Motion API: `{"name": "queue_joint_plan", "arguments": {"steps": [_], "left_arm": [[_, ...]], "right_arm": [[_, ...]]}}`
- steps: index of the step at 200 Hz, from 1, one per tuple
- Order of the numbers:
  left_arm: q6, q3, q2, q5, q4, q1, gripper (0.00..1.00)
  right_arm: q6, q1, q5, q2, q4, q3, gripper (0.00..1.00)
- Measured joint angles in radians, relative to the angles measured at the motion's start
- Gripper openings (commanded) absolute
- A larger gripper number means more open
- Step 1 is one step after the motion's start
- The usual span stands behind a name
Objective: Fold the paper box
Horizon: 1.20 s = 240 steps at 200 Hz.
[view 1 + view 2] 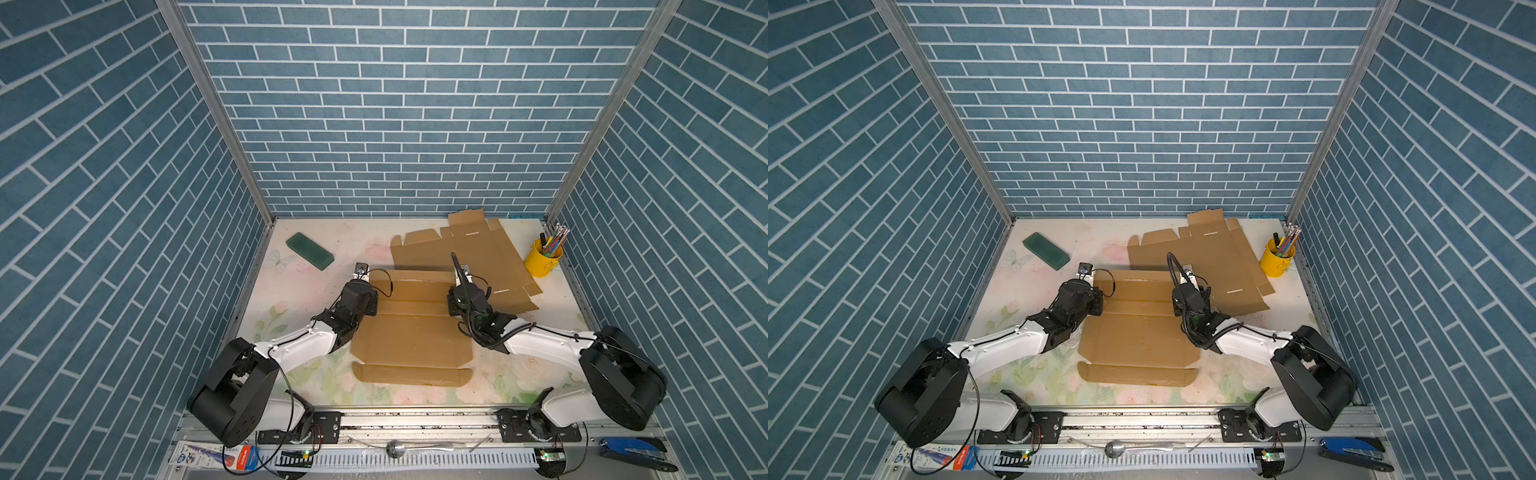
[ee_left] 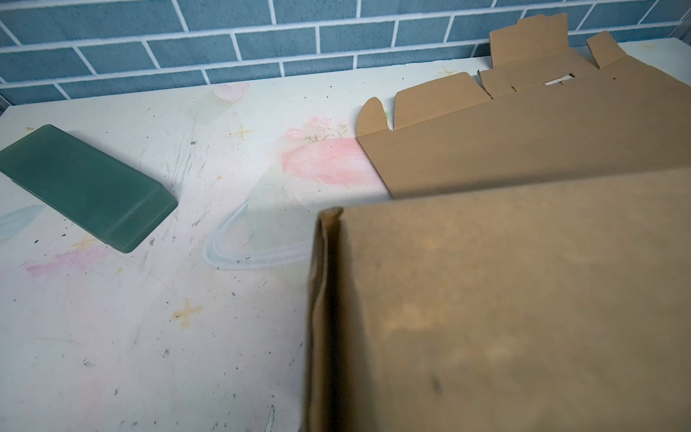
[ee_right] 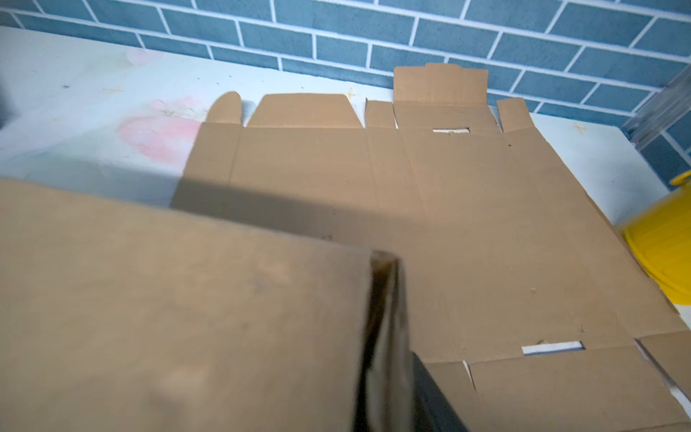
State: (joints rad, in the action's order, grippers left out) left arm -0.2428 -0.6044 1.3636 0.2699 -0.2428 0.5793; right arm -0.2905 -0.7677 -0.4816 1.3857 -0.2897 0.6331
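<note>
**Left hand [image 1: 366, 286] pressed together at the box's far-left corner**

The right hand [image 1: 460, 287] sits at the far-right corner. I cannot tell whether it is spread or pinching, as only one dark finger [image 3: 385, 336] shows beside the cardboard. The paper box [image 1: 411, 332] lies mid-desk [image 1: 299, 303], its far panel tilted up between both hands. A flat cardboard sheet [image 1: 473, 253] lies beyond it, a yellow pen cup [image 1: 540, 264] just beside that. A green case [image 1: 309, 250] rests far left.
</note>
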Motion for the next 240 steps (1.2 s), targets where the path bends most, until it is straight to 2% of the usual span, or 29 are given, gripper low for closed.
{"name": "queue_joint_plan", "arguments": {"steps": [21, 46, 66, 76, 86, 109, 130, 160, 188, 210, 240], "left_arm": [[-0.007, -0.014, 0.002, 0.001, 0.016, 0.0, 0.01], [-0.011, -0.031, 0.011, 0.003, 0.032, 0.001, 0.02], [-0.012, -0.037, 0.011, 0.003, 0.045, 0.001, 0.02], [-0.012, -0.041, 0.011, 0.003, 0.051, 0.001, 0.02], [-0.013, -0.045, 0.012, 0.004, 0.06, 0.001, 0.02], [-0.016, -0.059, 0.012, 0.003, 0.081, 0.002, 0.02], [-0.015, -0.105, 0.012, 0.003, 0.146, 0.002, 0.02], [-0.003, -0.229, 0.02, -0.005, 0.28, -0.006, 0.02], [0.028, -0.369, 0.071, -0.048, 0.429, -0.037, 0.03], [0.062, -0.483, 0.135, -0.087, 0.567, -0.051, 0.03], [0.107, -0.612, 0.224, -0.138, 0.71, -0.051, 0.05]], "right_arm": [[0.0, 0.0, 0.031, -0.039, 0.035, 0.001, 0.44], [0.001, 0.0, 0.034, -0.041, 0.076, 0.008, 0.25], [0.003, 0.0, 0.026, -0.031, 0.093, 0.019, 0.16], [0.003, 0.0, 0.024, -0.024, 0.096, 0.024, 0.15], [0.002, 0.0, 0.022, -0.021, 0.097, 0.026, 0.2], [0.012, 0.001, 0.042, -0.023, 0.116, 0.037, 0.45], [0.02, 0.01, 0.108, -0.045, 0.187, 0.066, 0.57], [0.045, 0.076, 0.285, -0.145, 0.344, 0.142, 0.63], [0.109, 0.151, 0.41, -0.194, 0.524, 0.285, 0.65], [0.185, 0.156, 0.476, -0.157, 0.665, 0.438, 0.65], [0.277, 0.153, 0.554, -0.026, 0.784, 0.637, 0.66]]}}
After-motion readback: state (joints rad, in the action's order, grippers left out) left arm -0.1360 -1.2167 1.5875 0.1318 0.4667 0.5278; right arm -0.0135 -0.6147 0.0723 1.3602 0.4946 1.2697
